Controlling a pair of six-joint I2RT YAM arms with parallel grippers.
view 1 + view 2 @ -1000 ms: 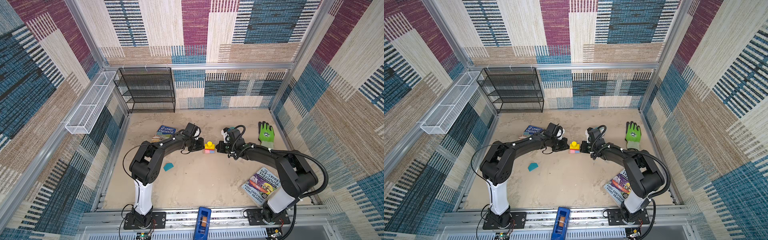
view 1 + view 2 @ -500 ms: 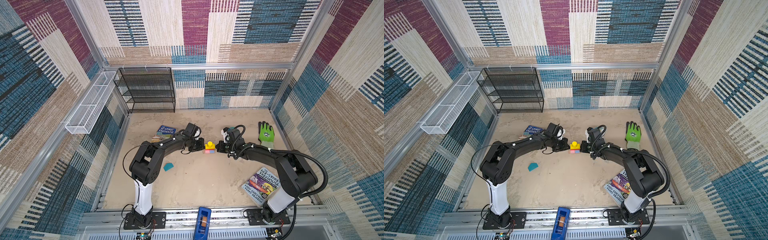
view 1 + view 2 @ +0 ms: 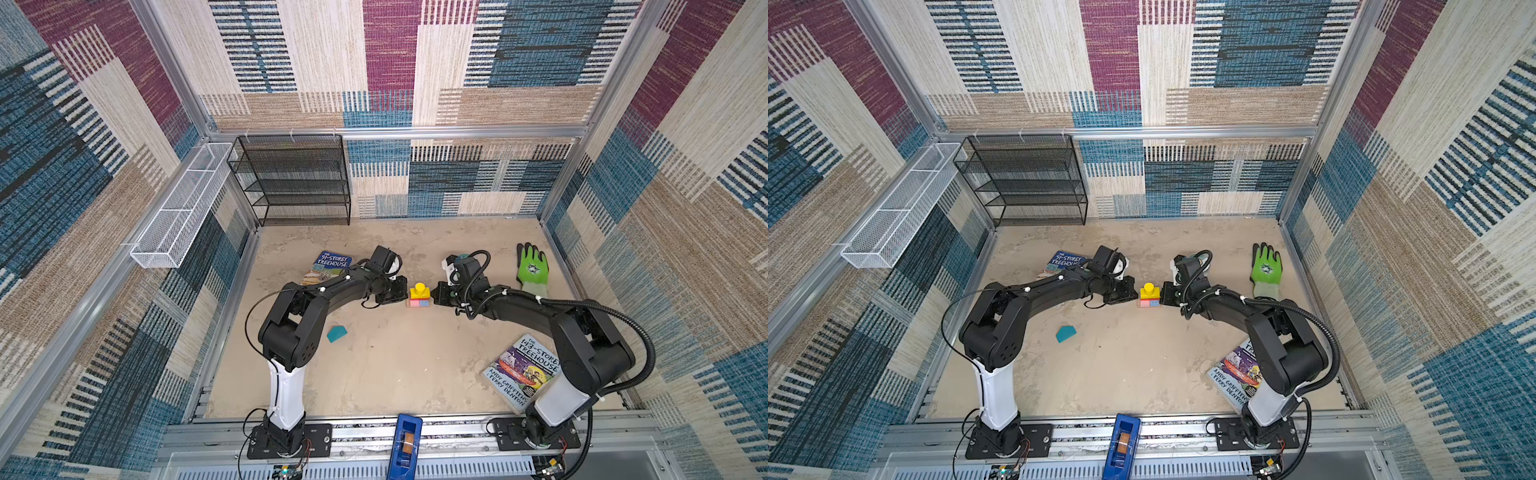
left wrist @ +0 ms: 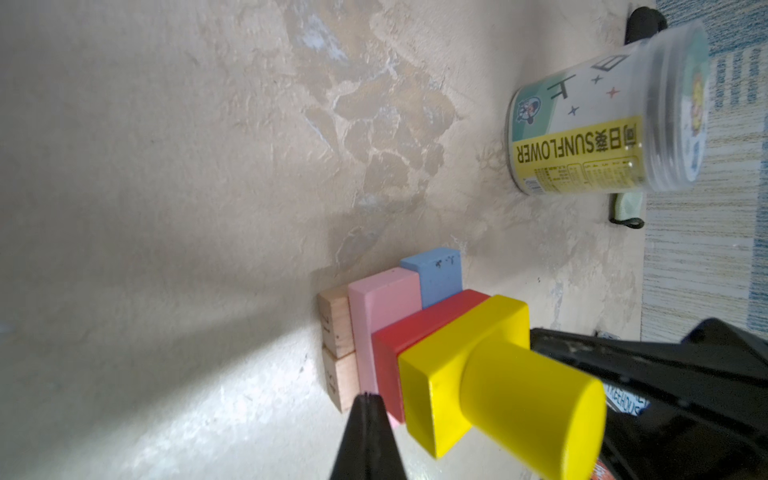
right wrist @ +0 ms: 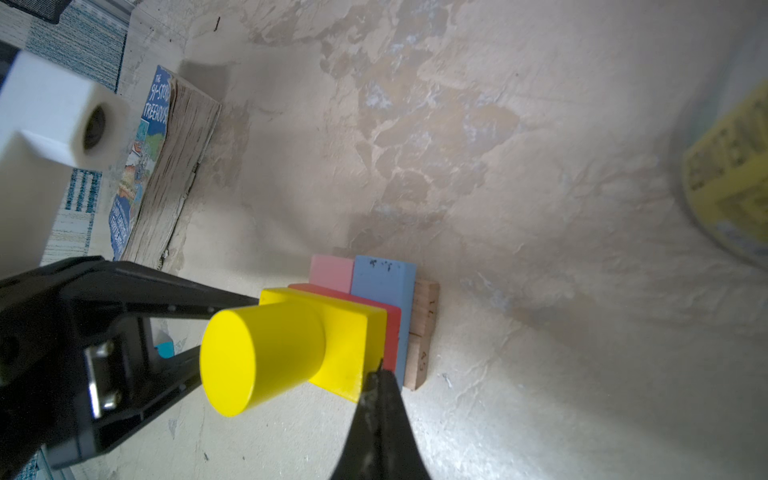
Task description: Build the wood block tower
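The tower [image 3: 419,296] [image 3: 1149,295] stands mid-table: two plain wood blocks [image 4: 334,332] at the base, pink [image 4: 382,307] and light blue [image 4: 438,276] slabs on them, then a red block [image 4: 419,332], a yellow block [image 4: 449,374] and a yellow cylinder [image 4: 532,407] on top. My left gripper [image 3: 405,293] [image 4: 368,397] is shut, its tip at the tower's left side by the pink slab. My right gripper [image 3: 433,294] [image 5: 380,372] is shut, its tip at the right side by the red and blue blocks. The teal house-shaped piece [image 3: 336,333] [image 3: 1066,333] lies alone, front left.
A paperback [image 3: 330,266] lies behind the left arm and another [image 3: 523,374] by the right arm's base. A green glove [image 3: 532,266] lies at the right, and a yellow jar [image 4: 582,137] stands behind the tower. A black mesh rack [image 3: 295,183] and a white wire basket [image 3: 178,208] line the back left.
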